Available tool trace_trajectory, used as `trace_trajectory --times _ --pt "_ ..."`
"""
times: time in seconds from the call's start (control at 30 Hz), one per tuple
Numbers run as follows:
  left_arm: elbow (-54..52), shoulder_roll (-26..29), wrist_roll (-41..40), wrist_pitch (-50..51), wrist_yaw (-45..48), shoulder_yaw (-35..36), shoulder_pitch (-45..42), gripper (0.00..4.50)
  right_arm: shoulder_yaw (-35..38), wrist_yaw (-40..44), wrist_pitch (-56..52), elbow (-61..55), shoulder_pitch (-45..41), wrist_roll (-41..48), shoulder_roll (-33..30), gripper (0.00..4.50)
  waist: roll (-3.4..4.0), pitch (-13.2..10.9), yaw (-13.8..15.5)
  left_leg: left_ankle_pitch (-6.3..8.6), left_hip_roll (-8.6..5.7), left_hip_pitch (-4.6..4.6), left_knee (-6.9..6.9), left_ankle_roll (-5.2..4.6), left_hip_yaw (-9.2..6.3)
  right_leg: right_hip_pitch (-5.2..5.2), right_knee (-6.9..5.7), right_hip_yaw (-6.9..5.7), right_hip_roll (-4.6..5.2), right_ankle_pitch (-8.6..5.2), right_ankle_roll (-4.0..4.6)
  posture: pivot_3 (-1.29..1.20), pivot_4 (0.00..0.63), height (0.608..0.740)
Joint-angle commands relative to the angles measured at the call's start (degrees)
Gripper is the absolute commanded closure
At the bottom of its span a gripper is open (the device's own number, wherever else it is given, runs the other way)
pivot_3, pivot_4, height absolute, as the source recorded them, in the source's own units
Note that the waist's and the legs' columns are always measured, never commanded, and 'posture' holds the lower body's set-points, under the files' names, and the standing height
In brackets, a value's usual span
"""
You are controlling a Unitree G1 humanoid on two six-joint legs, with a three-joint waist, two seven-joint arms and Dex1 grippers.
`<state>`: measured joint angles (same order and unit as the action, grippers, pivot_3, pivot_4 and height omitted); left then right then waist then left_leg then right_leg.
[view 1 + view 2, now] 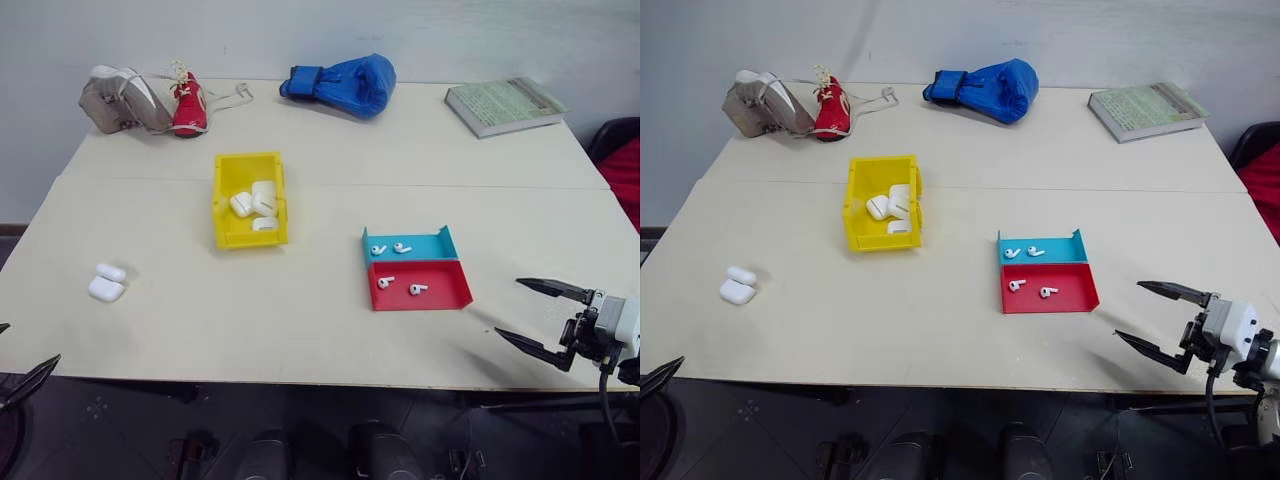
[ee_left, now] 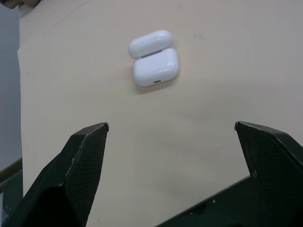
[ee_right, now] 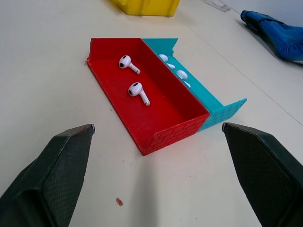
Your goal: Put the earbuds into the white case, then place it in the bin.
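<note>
Both grippers, left (image 2: 170, 130) and right (image 1: 540, 315), hang spread and empty at the table's (image 1: 300, 320) near edge, so nothing is started: next, pinch earbuds (image 3: 137, 90) from the red tray (image 3: 156, 137) for the open case (image 1: 106, 283), well apart from the bin (image 1: 228, 230)

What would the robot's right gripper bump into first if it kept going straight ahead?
Probably the red tray: the open right gripper faces its near wall, with bare table between them.

Two head eyes look down over the table (image 1: 300, 330); wrist cameras sit close, seeing the open white case (image 2: 154, 59) and red tray (image 3: 156, 106)
</note>
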<state>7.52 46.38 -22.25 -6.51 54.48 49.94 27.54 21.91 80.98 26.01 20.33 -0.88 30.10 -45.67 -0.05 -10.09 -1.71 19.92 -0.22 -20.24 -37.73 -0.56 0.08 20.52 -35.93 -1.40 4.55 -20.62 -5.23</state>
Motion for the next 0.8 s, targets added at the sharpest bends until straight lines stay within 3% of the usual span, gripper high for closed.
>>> trace_trajectory --times 0.03,0.8 --pt "-0.2 0.9 0.4 -0.5 -0.2 0.4 0.0 0.0 -0.1 0.3 0.8 0.0 -0.6 -0.2 0.3 0.04 0.0 0.0 -0.1 0.0 0.0 0.0 0.0 0.0 0.01 0.0 0.0 0.0 0.0 0.0 0.0 0.0 0.15 0.74" --pt "-4.6 -0.7 -1.5 4.2 -0.6 1.8 1.1 0.0 -1.1 1.1 3.0 2.8 -2.4 -0.6 2.8 0.04 0.0 0.0 0.0 0.0 0.0 0.01 -0.02 0.01 0.01 -0.01 -0.03 -0.02 0.0 0.01 -0.01 0.0 0.15 0.74"
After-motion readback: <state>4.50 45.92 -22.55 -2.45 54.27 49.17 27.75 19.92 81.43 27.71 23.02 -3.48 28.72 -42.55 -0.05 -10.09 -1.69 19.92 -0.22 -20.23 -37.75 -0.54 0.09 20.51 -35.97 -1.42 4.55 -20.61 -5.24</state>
